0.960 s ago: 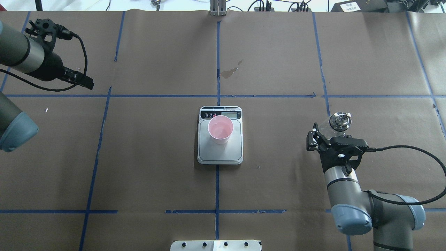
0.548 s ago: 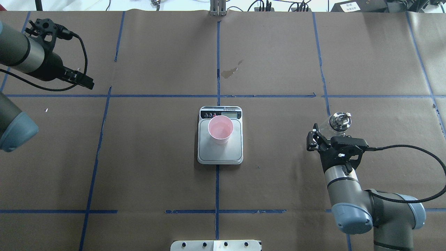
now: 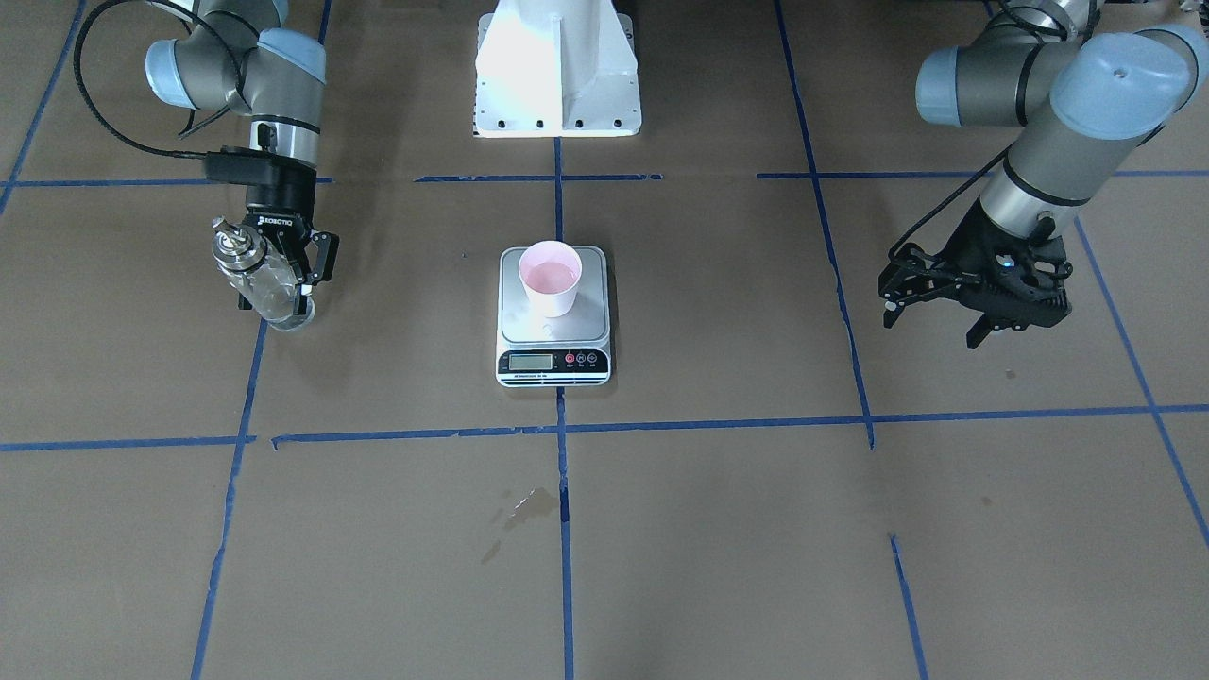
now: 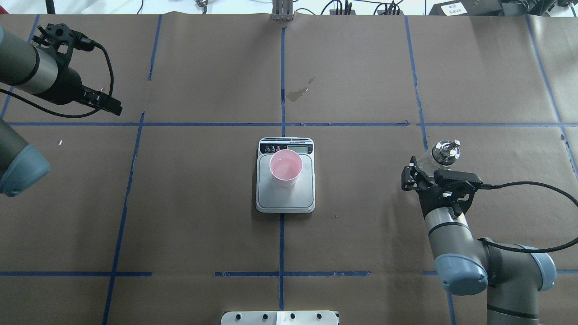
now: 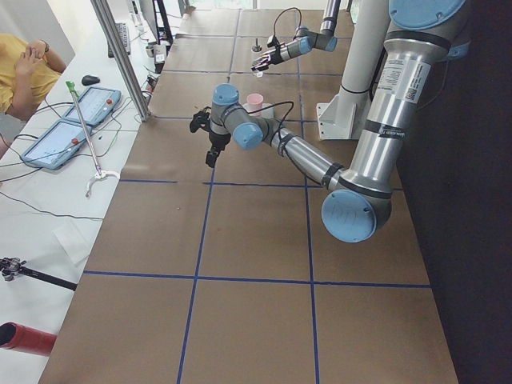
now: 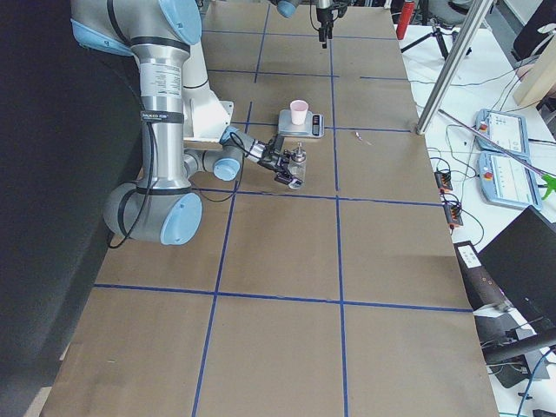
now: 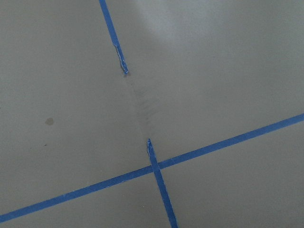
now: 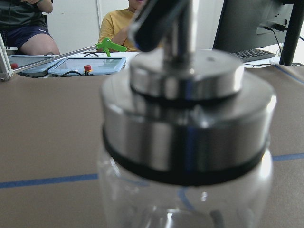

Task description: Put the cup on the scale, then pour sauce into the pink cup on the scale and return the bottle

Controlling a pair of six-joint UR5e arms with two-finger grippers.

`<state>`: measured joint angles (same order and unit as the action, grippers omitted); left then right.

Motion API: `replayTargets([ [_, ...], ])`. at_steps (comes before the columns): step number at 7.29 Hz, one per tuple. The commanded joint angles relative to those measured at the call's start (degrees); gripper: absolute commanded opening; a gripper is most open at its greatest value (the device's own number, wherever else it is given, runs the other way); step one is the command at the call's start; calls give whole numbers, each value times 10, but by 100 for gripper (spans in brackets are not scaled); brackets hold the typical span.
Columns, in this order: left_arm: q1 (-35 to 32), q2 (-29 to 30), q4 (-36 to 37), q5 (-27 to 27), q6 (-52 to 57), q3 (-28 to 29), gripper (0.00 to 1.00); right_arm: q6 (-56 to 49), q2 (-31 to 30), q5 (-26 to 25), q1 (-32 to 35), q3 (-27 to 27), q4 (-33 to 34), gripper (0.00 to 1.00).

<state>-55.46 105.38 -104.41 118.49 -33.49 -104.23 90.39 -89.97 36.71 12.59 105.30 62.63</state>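
Observation:
The pink cup (image 4: 285, 168) stands upright on the rear half of the scale (image 4: 284, 198) at the table's centre; its inside looks glossy (image 3: 551, 276). My right gripper (image 4: 428, 174) is shut on the clear glass bottle (image 4: 445, 151), which is upright with its metal pourer cap on top. In the front-facing view the bottle (image 3: 260, 279) is low over the paper; I cannot tell if its base touches. The cap fills the right wrist view (image 8: 187, 109). My left gripper (image 3: 930, 316) is open and empty, high at the far left (image 4: 113, 107).
A dark wet stain (image 4: 298, 92) marks the brown paper beyond the scale. The white robot base (image 3: 557, 66) sits at the near table edge. Blue tape lines cross the paper. An operator (image 5: 24, 64) sits at the side bench.
The right wrist has moved forward slightly, away from the robot. The bottle's cap has shifted farther away in the overhead view and looks smaller, so lower. The left arm has barely moved.

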Motion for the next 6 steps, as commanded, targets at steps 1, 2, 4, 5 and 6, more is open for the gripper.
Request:
replayTargets([
  [1,0,-1,0,0,0,-2,99,0,-1,3,0,-2,-1,0],
  [2,0,-1,0,0,0,-2,99,0,-1,3,0,-4,-1,0],
  [4,0,-1,0,0,0,-2,99,0,-2,4,0,-5,-1,0],
  [5,0,-2,0,0,0,-2,99,0,3,4,-1,-18,-1,0],
  [6,0,-2,0,-1,0,-2,99,-1,3,4,-1,-18,-1,0],
])
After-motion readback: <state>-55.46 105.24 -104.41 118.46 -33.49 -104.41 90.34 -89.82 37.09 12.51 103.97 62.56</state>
